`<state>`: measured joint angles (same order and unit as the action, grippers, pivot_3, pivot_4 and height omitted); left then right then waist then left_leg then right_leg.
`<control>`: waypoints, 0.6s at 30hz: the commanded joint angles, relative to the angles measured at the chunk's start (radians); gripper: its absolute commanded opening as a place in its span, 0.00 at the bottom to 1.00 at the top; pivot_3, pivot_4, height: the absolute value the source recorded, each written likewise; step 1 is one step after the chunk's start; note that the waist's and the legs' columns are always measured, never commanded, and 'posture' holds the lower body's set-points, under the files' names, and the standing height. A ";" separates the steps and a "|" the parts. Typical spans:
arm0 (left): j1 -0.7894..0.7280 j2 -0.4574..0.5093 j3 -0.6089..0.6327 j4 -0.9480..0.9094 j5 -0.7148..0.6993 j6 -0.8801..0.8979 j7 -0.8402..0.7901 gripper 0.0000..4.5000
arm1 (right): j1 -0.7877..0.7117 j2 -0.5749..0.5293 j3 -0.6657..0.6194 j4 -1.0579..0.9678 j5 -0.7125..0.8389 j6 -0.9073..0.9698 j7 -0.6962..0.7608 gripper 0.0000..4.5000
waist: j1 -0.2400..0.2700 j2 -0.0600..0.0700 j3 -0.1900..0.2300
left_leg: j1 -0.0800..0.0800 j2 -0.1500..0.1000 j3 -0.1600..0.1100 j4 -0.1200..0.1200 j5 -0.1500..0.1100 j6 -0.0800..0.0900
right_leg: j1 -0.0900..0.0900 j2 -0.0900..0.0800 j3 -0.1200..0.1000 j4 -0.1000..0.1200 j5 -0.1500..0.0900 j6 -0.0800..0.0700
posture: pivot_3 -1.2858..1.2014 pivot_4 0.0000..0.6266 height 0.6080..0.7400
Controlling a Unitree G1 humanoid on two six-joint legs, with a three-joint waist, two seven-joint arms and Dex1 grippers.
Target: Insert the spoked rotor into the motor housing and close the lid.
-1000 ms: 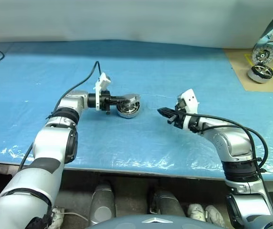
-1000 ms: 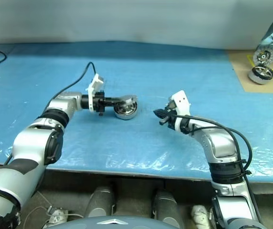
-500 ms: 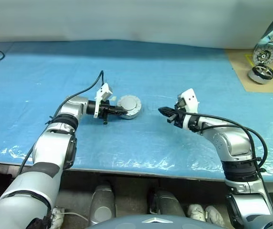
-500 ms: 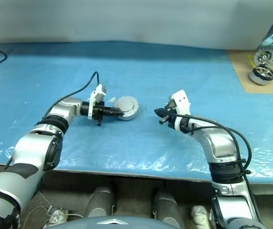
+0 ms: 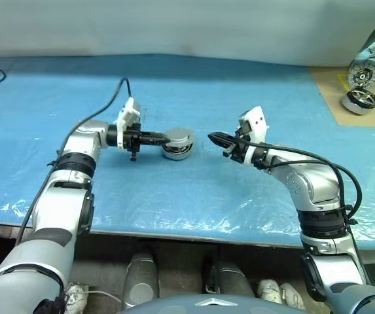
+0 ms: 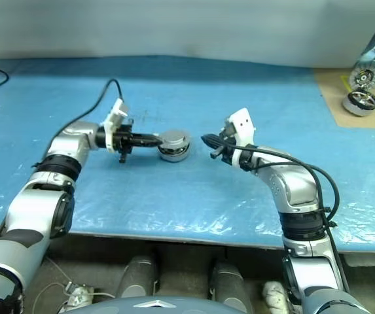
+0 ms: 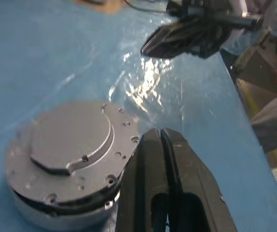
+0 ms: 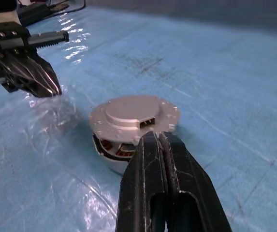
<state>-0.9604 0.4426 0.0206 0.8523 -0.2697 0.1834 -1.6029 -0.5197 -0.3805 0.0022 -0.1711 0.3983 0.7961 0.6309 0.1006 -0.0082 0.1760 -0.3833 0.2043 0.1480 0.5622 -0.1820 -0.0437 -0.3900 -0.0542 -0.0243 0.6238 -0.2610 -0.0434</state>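
Lid (image 8: 133, 112) sitting down on motor housing (image 5: 177, 150) — grippers flanking it.
Left gripper (image 5: 163, 138) (fingers together, empty) hovering nearer, at housing's 9 o'clock; right gripper (image 5: 212, 138) — also pinched together — at 3 o'clock.

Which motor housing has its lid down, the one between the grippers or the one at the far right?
The motor housing between the grippers: its plain grey lid lies over it. The far-right unit sits open.

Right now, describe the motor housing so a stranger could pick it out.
On the blue sheet covering the table, look midway between the two arms. The motor housing is the squat round silver cup there, capped by the lid, a smooth grey disc, with copper windings showing beneath.
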 commanded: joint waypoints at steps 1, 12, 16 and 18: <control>0.090 0.050 0.040 -0.283 -0.129 0.192 -0.003 0.02 | -0.046 0.007 0.021 -0.029 0.009 -0.035 0.012 0.00 | -0.004 0.001 0.000 | 0.000 0.000 0.000 -0.001 0.000 0.000 | 0.000 0.000 0.000 0.000 0.000 0.000 | 0.52 0.24 1.00; 0.564 0.112 0.156 -0.704 -0.213 0.296 0.286 0.01 | -0.179 0.079 0.229 0.283 -0.207 -0.334 0.050 0.75 | -0.023 0.003 0.001 | -0.002 0.000 0.001 0.001 0.000 0.000 | -0.001 0.000 -0.001 0.000 0.000 0.000 | 0.52 0.24 1.00; 0.704 0.065 0.175 -0.763 -0.183 0.174 0.396 0.01 | -0.226 0.123 0.259 0.400 -0.248 -0.400 0.069 0.99 | -0.032 0.003 0.001 | -0.001 0.000 0.001 0.001 0.000 0.000 | -0.001 0.000 0.000 -0.001 0.000 0.000 | 0.52 0.24 1.00; 0.732 0.041 0.187 -0.785 -0.202 0.161 0.437 0.01 | -0.249 0.142 0.252 0.443 -0.254 -0.424 0.074 0.99 | -0.032 0.003 0.001 | -0.001 0.001 0.001 0.001 0.000 0.000 | -0.001 0.001 0.000 0.000 0.000 0.000 | 0.52 0.24 1.00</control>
<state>-0.2262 0.4806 0.1762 0.1230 -0.4495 0.3786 -1.1967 -0.7351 -0.2522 0.2595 0.2693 0.1500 0.4119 0.6970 0.0684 -0.0051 0.1772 -0.3846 0.2054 0.1490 0.5632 -0.1821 -0.0435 -0.3909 -0.0534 -0.0246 0.6240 -0.2612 -0.0437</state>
